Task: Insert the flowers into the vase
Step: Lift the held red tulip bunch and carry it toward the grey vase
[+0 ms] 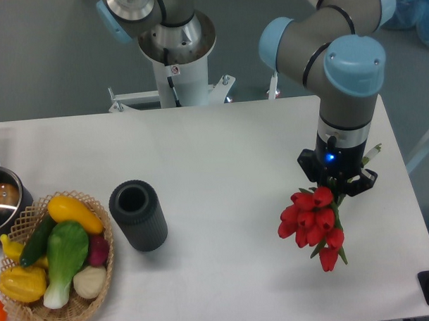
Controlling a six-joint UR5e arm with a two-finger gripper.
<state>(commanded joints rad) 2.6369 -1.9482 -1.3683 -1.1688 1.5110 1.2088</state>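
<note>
The basket (37, 318) sits front left, just left of the upright vase (137, 215). Far right, the gripper (337, 185) is clamped on the stems of the flowers (312, 219), buds hanging. Probably light and floppy; stems are the best hold.

Robot lab setup, not a home: bare white table (223, 202), arm's white pedestal (177, 63) bolted on a metal bracket at the far edge, grey floor behind. Props staged on top: wicker basket (99, 291) of plastic vegetables, metal pot (4, 199).
</note>
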